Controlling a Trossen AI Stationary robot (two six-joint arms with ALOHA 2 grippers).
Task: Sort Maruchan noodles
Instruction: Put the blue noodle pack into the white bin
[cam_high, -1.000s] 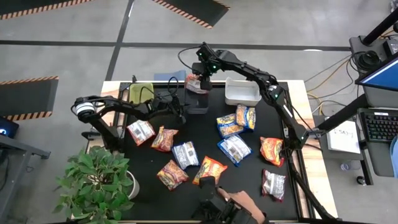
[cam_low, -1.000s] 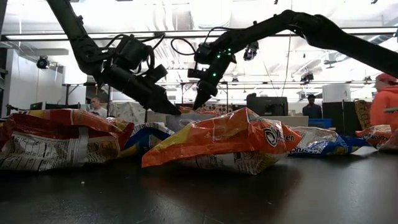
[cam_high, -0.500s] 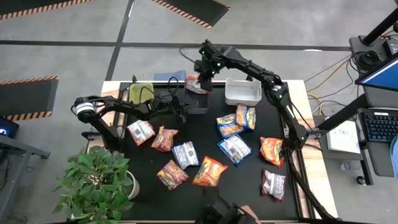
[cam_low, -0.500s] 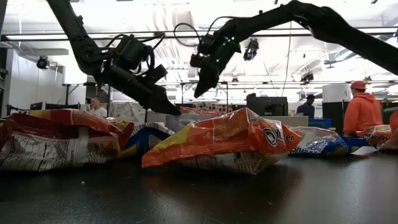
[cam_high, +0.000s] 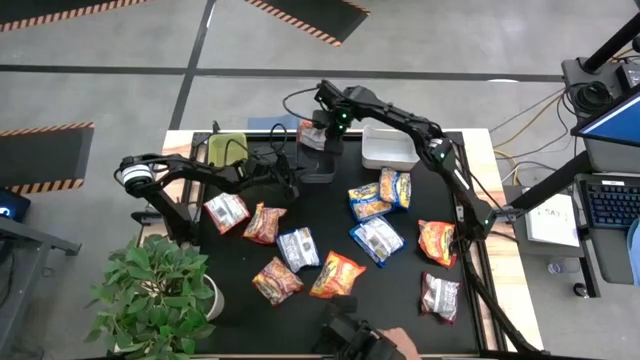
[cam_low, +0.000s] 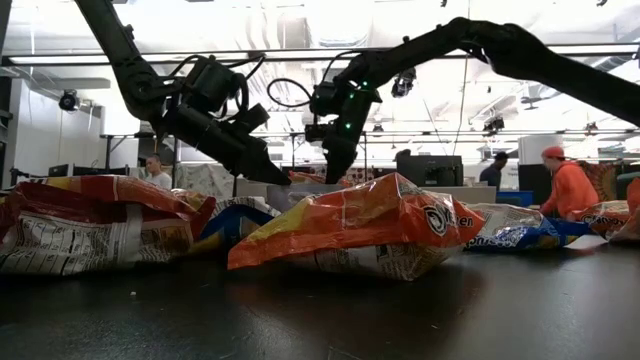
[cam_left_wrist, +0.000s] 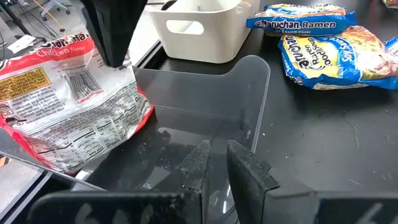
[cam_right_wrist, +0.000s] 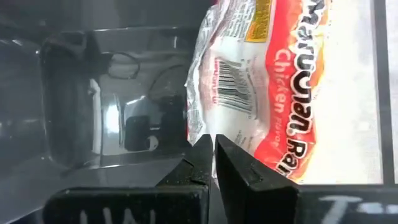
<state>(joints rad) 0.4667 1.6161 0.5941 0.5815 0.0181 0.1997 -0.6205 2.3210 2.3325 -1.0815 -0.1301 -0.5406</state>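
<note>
Right jaws (cam_right_wrist: 213, 163) are closed, empty, against a white-and-red packet (cam_right_wrist: 267, 93) resting on the rim of the clear bin (cam_left_wrist: 205, 106) at the surface's (cam_high: 400, 300) twelve o'clock, evidently for sorting by colour. Left jaws (cam_left_wrist: 214, 163) are sitting nearly closed, empty, beside that bin. Remaining packets (cam_high: 340, 273) are lying spread toward six o'clock.

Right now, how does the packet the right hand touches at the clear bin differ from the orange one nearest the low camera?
The white-and-red chicken packet rests on edge against the clear bin, only touched by the right hand; the orange packet lies flat on the black table, touched by neither hand. The first is mostly white with a red band, the second orange. Both are crinkly Maruchan ramen packets. The left hand hovers by the bin.
</note>
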